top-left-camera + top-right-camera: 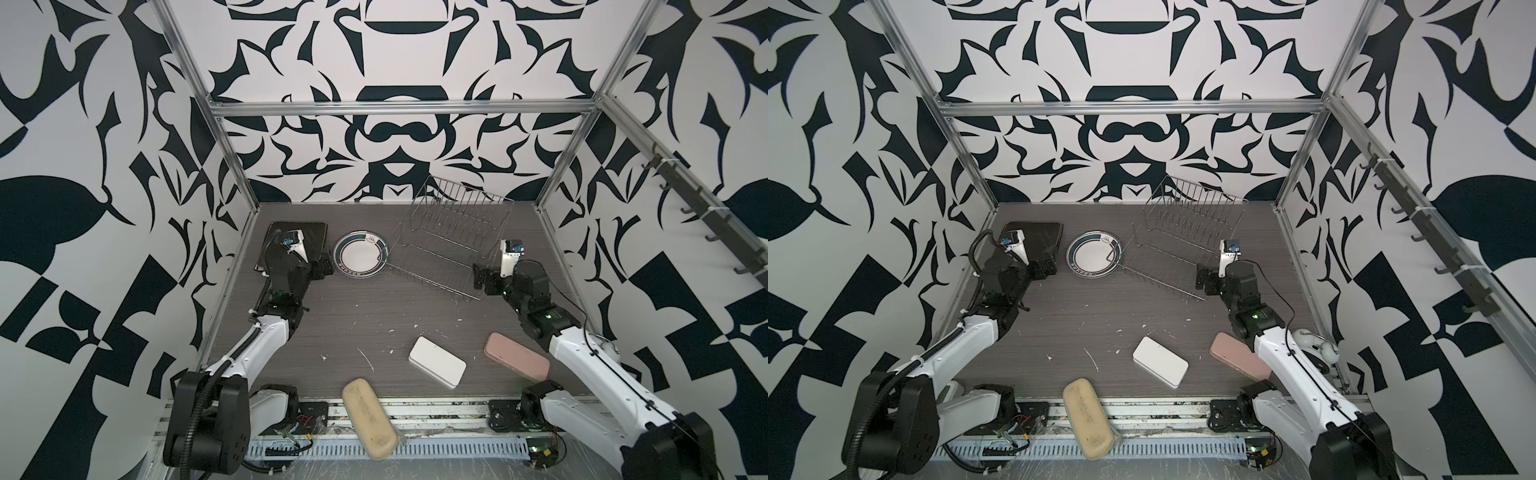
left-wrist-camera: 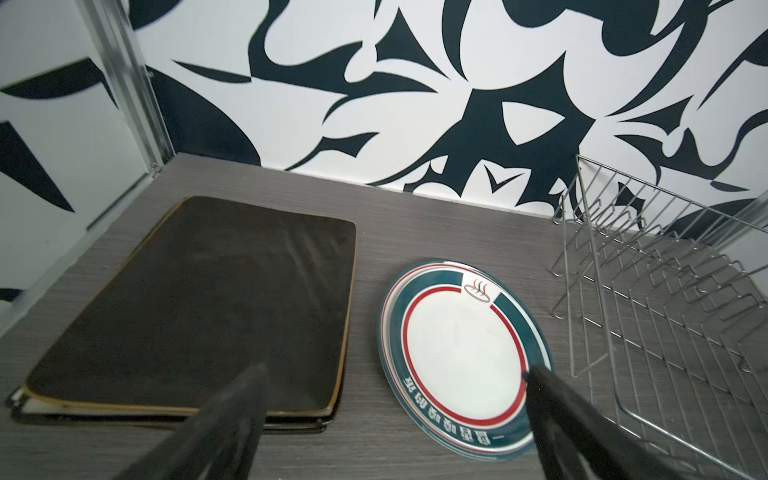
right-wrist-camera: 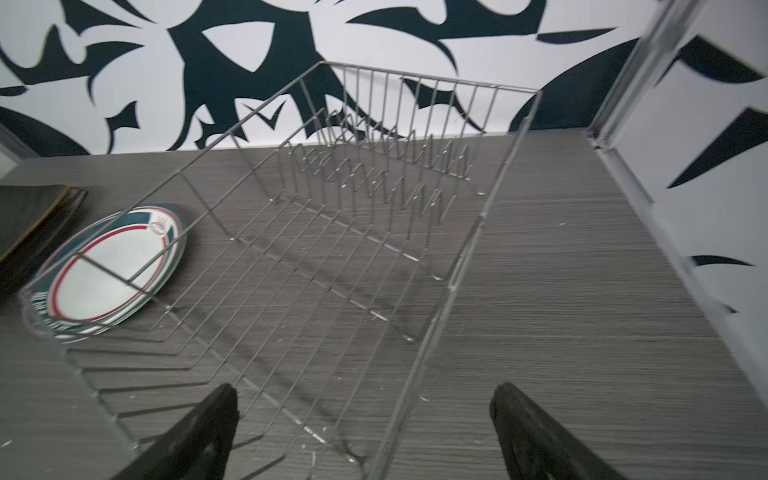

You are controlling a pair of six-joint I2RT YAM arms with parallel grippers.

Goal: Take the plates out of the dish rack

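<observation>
The dish rack (image 1: 449, 245) (image 1: 1179, 245) (image 2: 665, 299) (image 3: 332, 249) stands empty at the back, right of the middle. A round white plate with a teal and red ring (image 1: 360, 259) (image 1: 1094, 258) (image 2: 461, 357) (image 3: 108, 274) lies flat left of it, under the rack's raised corner; a second rim shows beneath it. At the back left a black square plate (image 1: 316, 235) (image 1: 1042, 237) (image 2: 208, 299) tops a flat stack. My left gripper (image 1: 323, 268) (image 2: 395, 372) hovers open between stack and round plate. My right gripper (image 1: 482, 279) (image 3: 365, 390) is open at the rack's near right corner, holding nothing.
A white rounded box (image 1: 437, 362) and a pink case (image 1: 516, 357) lie on the table in front. A beige case (image 1: 370, 417) lies across the front rail. Metal frame posts and patterned walls close in the table on three sides.
</observation>
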